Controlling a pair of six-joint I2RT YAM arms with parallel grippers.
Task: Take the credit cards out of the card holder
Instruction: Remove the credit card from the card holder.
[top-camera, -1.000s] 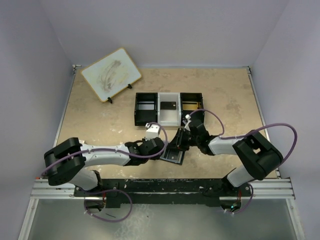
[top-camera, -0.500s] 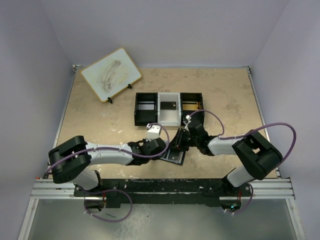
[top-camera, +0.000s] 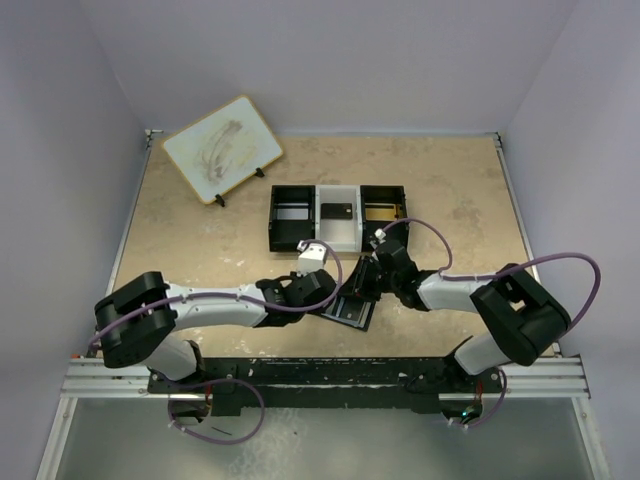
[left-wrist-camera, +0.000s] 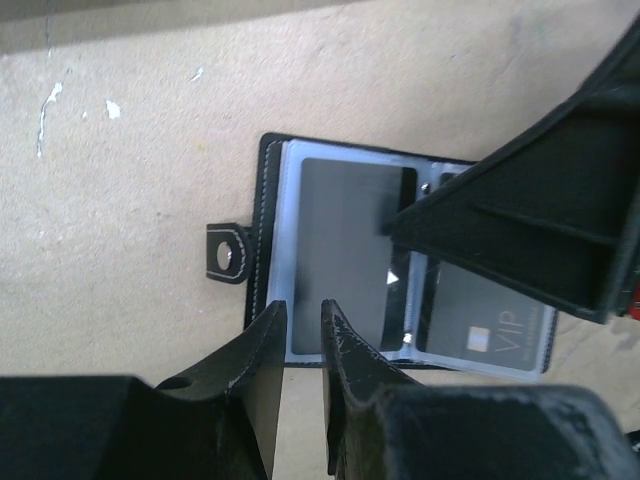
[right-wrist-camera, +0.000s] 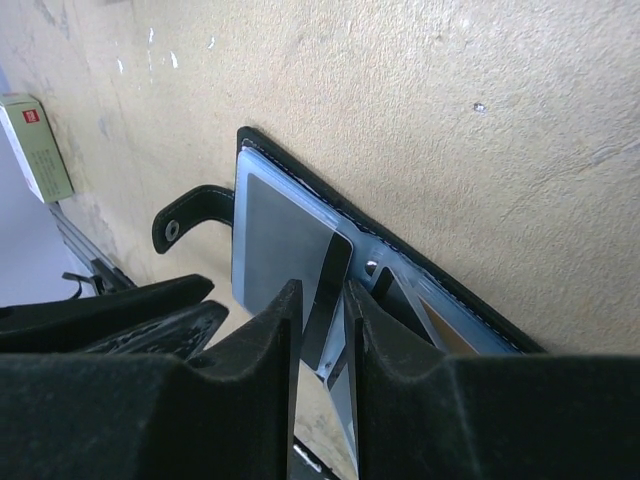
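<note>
The black card holder (top-camera: 350, 310) lies open on the table near the front edge, its snap tab (left-wrist-camera: 228, 254) pointing left. A dark credit card (left-wrist-camera: 345, 250) sits in its left clear sleeve and a dark VIP card (left-wrist-camera: 490, 315) in its right one. My right gripper (right-wrist-camera: 325, 300) comes from the right, its fingers close on either side of the dark card's raised edge (right-wrist-camera: 338, 275). My left gripper (left-wrist-camera: 300, 320) is at the holder's near left edge, its fingers a narrow slit apart with nothing between them. Both grippers show in the top view, left (top-camera: 322, 297) and right (top-camera: 363, 283).
A black-and-white three-compartment tray (top-camera: 292, 232) stands behind the holder, with a dark card (top-camera: 336, 211) in its middle compartment. A pale board on a stand (top-camera: 222, 147) is at the back left. A small white box with a red mark (right-wrist-camera: 35, 145) shows at the left.
My left arm has moved only slightly. The holder has shifted slightly right. My right gripper stays over its middle.
</note>
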